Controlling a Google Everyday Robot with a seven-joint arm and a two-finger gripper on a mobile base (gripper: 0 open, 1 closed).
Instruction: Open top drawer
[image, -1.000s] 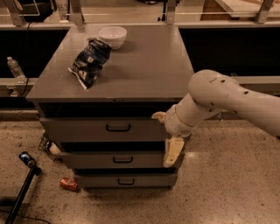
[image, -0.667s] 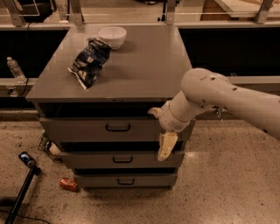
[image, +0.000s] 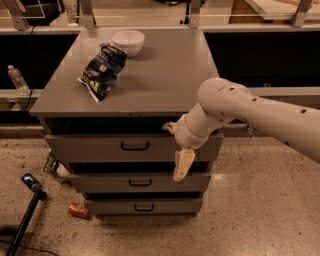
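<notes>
Top drawer (image: 90, 147) is set just under tabletop's (image: 160, 80) front edge. Gripper (image: 182, 167) is hung before its front, right of ctr handle (image: 134, 146); grip state can't be told. Likely stiff, heavy metal: handle to be hooked & pulled straight.

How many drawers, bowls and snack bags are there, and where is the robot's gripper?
Drawers: 3 (top drawer, middle drawer, bottom drawer)
Bowls: 1
Snack bags: 1
Total: 5
The gripper hangs in front of the drawer fronts, right of their handles.
</notes>
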